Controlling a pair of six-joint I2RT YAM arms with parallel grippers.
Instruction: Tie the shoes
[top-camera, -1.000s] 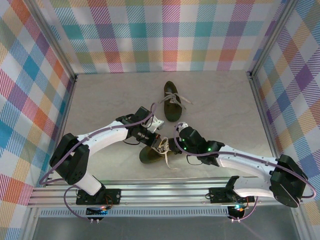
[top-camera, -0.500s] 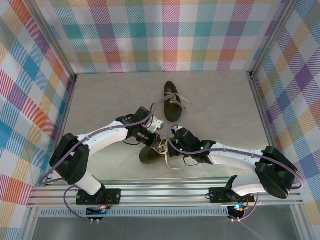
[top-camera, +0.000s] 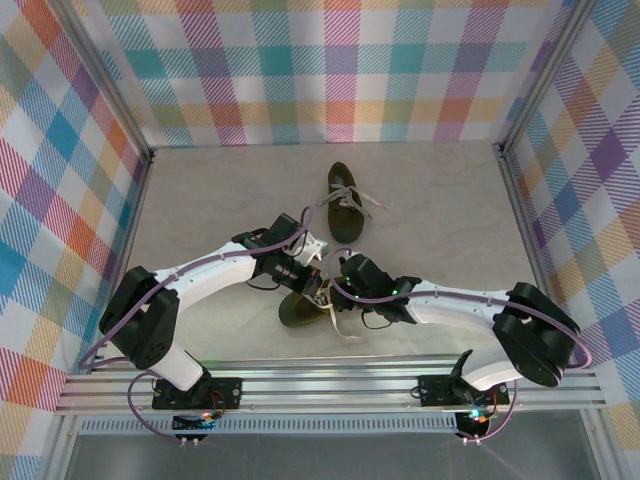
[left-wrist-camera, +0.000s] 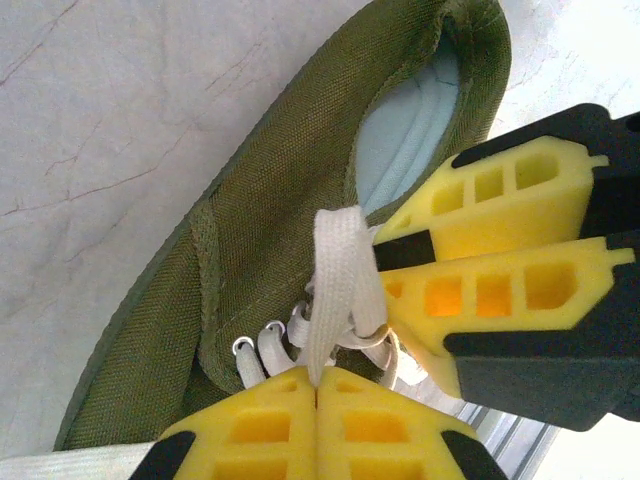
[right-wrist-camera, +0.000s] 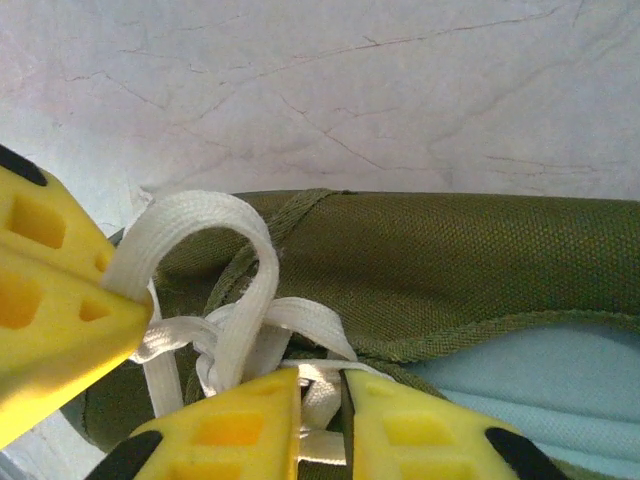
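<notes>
left hand (left-wrist-camera: 316, 392) pinching lace (left-wrist-camera: 338, 265), olive shoe (left-wrist-camera: 250, 190)

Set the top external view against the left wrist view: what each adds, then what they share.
Top external adds the second dark olive low-top shoe, farther back. Left wrist adds the cream lace loop pinched in the shut left gripper, and the pale blue insole. Both show the near olive shoe with the right gripper at its laces.
</notes>
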